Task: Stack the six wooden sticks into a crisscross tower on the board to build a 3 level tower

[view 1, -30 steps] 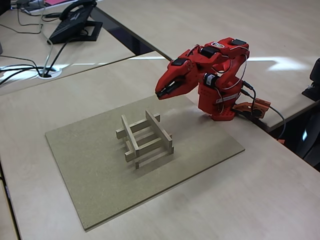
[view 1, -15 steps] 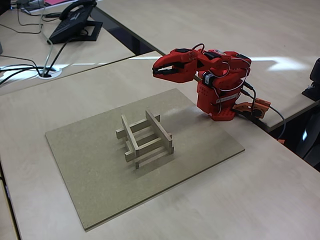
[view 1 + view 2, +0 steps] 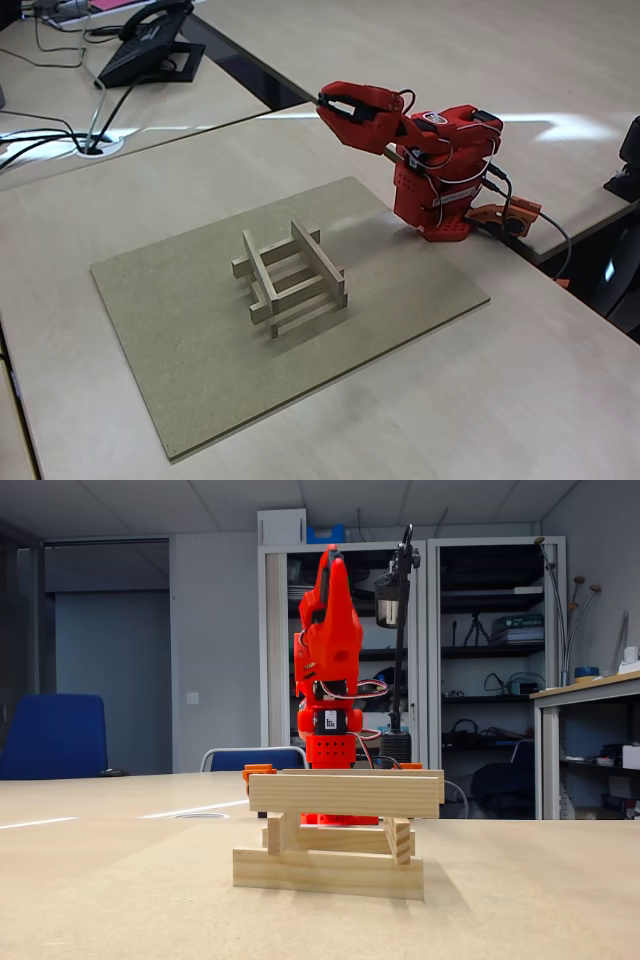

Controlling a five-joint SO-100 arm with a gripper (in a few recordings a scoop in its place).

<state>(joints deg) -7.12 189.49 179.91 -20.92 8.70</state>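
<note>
Tabletop (image 3: 560, 400) carries the board (image 3: 180, 350), and the crisscross tower (image 3: 290, 278) sits near the board's centre: three crossed pairs, top pair level, so the build looks done. Red arm (image 3: 440, 190) is folded over its base by the board's far right corner, pincer (image 3: 335, 105) raised well clear, empty, jaws slightly apart. The low fixed view shows the tower side-on (image 3: 340, 835), so its rear sticks are hidden there.

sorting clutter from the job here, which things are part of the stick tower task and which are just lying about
Part of the job:
- crisscross tower of wooden sticks, three layers
- board under it
- gripper, raised, clear of the tower

Just lying about:
- desk phone on the far desk
- cables beside it
- blue chair
</note>
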